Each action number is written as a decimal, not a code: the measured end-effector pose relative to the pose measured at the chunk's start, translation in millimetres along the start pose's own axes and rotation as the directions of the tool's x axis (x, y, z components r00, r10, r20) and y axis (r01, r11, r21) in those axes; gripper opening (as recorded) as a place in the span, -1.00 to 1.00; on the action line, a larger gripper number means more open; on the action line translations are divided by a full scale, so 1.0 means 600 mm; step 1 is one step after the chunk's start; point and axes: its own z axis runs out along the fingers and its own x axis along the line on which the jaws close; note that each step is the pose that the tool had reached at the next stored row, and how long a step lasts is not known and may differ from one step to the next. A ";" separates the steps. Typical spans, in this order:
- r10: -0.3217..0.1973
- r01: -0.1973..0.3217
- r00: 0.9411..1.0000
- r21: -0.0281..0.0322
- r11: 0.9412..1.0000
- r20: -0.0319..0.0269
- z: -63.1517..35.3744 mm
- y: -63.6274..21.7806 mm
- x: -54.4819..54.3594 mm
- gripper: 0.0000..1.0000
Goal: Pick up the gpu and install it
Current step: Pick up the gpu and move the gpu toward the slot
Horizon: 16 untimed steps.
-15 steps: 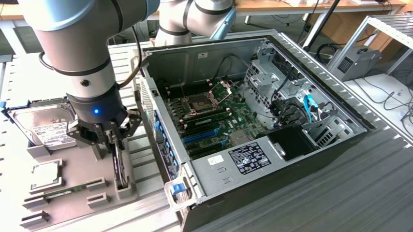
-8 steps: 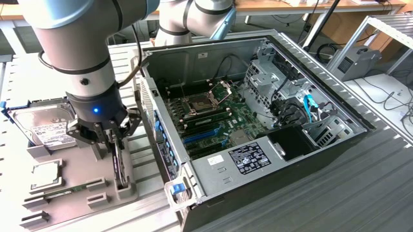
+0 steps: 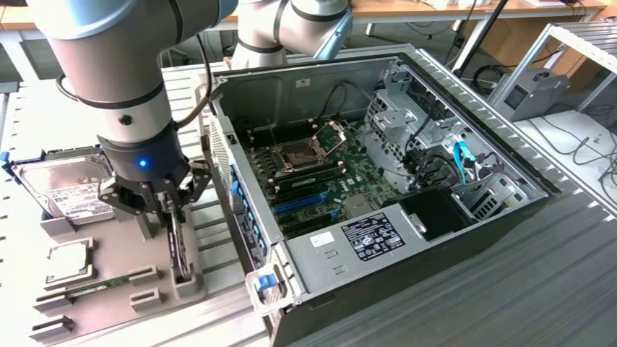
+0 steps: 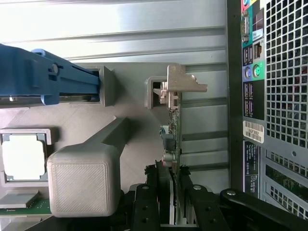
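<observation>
The gpu (image 3: pixel 178 249) stands on edge in a slot of the grey holder plate (image 3: pixel 121 249), at the exterior view's left of the open computer case (image 3: pixel 386 173). In the wrist view the gpu (image 4: pixel 172 139) shows edge-on, a green board with black cooler, and its silver bracket (image 4: pixel 182 83) rests in a grey support. My gripper (image 3: pixel 170 215) hangs straight down over the card. Its black fingers (image 4: pixel 147 202) sit against both faces of the card, so the gripper (image 4: pixel 169 175) is shut on it. The card still sits in the holder.
On the holder plate lie a silver hard drive (image 3: pixel 66 189) in a blue carrier (image 4: pixel 43 82), a processor (image 3: pixel 68 262) and a narrow memory stick (image 3: pixel 101 283). A grey block (image 4: pixel 82 180) rises beside the card. The case's rear panel (image 4: pixel 284 96) is close by. Blue slots (image 3: pixel 300 202) show on the motherboard.
</observation>
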 end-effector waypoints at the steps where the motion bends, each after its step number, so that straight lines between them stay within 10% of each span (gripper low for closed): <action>1: 0.000 0.000 1.000 0.000 1.000 0.000 0.000 0.000 0.000 -0.42; 16: 0.000 0.000 1.000 0.000 1.000 0.000 -0.007 0.000 0.000 -0.42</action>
